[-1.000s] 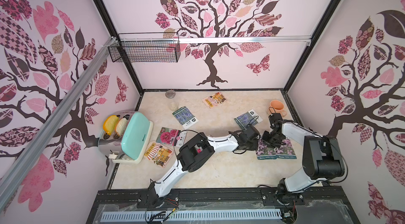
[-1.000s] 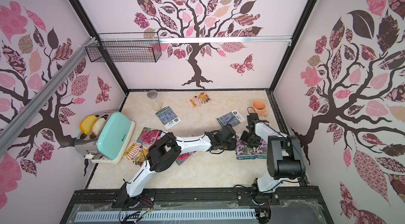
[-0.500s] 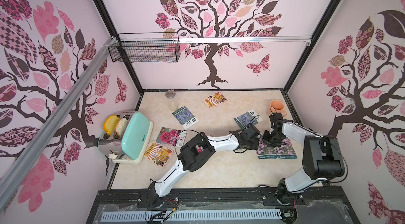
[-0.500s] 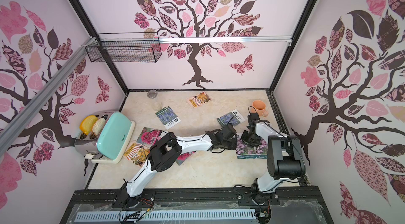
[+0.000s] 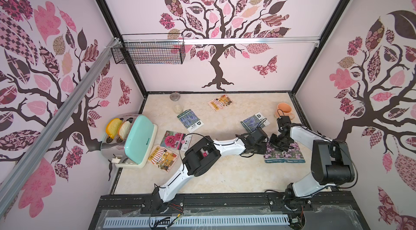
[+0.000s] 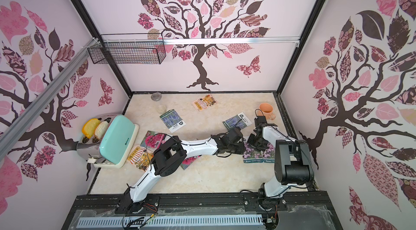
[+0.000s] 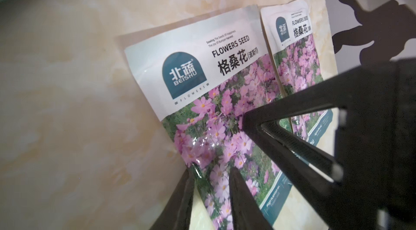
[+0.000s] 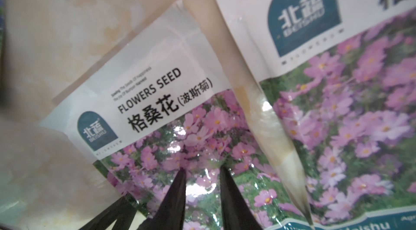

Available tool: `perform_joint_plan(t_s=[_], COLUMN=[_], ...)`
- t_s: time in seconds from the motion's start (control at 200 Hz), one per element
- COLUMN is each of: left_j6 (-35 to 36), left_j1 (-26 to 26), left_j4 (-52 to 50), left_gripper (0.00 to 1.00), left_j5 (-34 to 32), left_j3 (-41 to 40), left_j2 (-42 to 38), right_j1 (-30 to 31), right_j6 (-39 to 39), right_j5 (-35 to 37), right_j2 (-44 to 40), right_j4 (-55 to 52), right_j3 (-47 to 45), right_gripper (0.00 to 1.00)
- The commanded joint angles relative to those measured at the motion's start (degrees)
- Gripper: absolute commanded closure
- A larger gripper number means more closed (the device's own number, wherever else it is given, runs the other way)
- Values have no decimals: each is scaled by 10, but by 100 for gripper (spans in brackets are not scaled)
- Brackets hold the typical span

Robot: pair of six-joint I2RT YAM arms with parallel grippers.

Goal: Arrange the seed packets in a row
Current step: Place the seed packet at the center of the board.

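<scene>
Two pink-purple flower seed packets lie side by side at the front right, the left one (image 5: 273,155) (image 7: 202,96) (image 8: 157,105) and the right one (image 5: 295,155) (image 8: 337,105). My left gripper (image 5: 263,150) (image 7: 212,169) is open, its fingers straddling the left packet's outer edge. My right gripper (image 5: 278,146) (image 8: 202,170) is open too, with both fingertips resting on that same packet's flower print. Two lavender packets (image 5: 190,120) (image 5: 255,121), two orange shop packets (image 5: 221,102) (image 5: 163,158) and a red-pink one (image 5: 173,139) lie scattered. Another red-pink packet (image 6: 189,161) is half hidden under my left arm.
A mint toaster (image 5: 132,141) with bread stands at the left edge. An orange mug (image 5: 284,110) sits at the back right near my right arm. A glass jar (image 5: 177,108) and its lid (image 5: 174,96) are at the back. A wire basket (image 5: 148,52) hangs on the wall.
My left gripper's jaws have opened and let go of the left pink-purple packet. Both arms have stayed almost where they were.
</scene>
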Motion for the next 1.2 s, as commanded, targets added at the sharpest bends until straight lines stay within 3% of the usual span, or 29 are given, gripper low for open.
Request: perform_joint_plan(t_s=[0.0, 0.535, 0.765, 0.865, 1.01, 1.05, 1.155, 1.195], left_j6=[3, 5, -3, 15, 70, 84, 126, 136], left_j1=[-2, 4, 21, 55, 131, 152, 206, 222], left_j4=[-17, -12, -3, 4, -68, -90, -98, -108], left_gripper=[67, 60, 53, 51, 35, 27, 5, 3], left_j5=[-5, -20, -57, -73, -119, -127, -107, -97], left_j3=[-23, -61, -127, -184, -221, -227, -241, -238], left_j2=[-5, -32, -82, -140, -238, -262, -305, -314], right_j1=[-1, -1, -1, 0, 0, 2, 3, 3], right_j6=[-6, -10, -16, -15, -10, -8, 5, 10], right_j5=[-11, -19, -34, -43, -71, -82, -110, -117], right_j2=[-9, -57, -66, -74, -58, -48, -23, -14], right_j4=[-2, -39, -44, -45, -38, -34, -13, -3], right_j3=[2, 6, 31, 58, 119, 136, 165, 172], right_gripper=[70, 67, 64, 56, 49, 47, 46, 46])
